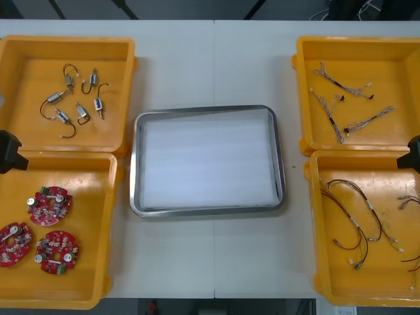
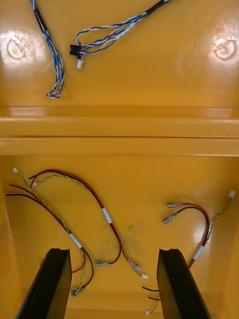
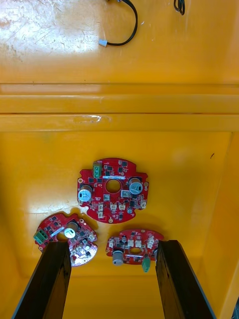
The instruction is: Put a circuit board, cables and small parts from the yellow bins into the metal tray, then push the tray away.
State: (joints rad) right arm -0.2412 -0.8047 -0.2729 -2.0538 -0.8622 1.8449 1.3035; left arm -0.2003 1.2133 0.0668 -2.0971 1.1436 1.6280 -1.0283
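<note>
Both arms are sitting low at the table's sides. On the front view, the rectangular shiny metal tray is lying at the centre of the light table, white inside.

I am taking the tray as the hub of the dial. All four containers are yellow plastic.
- The 10 o'clock bin is holding the small metal parts, each trailing a dark lead.
- The 8 o'clock bin is holding three round red circuit boards.
- The 2 o'clock bin is holding the twisted blue and white cables.
- The 4 o'clock bin is holding the thin red and yellow cables, which are sprawling in loose loops.

The left gripper is hanging over the 8 o'clock bin. Its black fingers are spread wide and gripping nothing. Two boards are lying at the fingertips, one beside each. The third is lying just beyond them, toward the wall shared with the 10 o'clock bin. I cannot tell how far the tips are standing above the bin floor, though they look clear of the boards. On the front view its dark body is showing at 9 o'clock, at the table's edge.

The right gripper is hanging over the 4 o'clock bin. Its fingers are likewise released and wide apart. Cable ends are lying under the gap and around both tips. Its body is showing at 3 o'clock on the front view.
</note>
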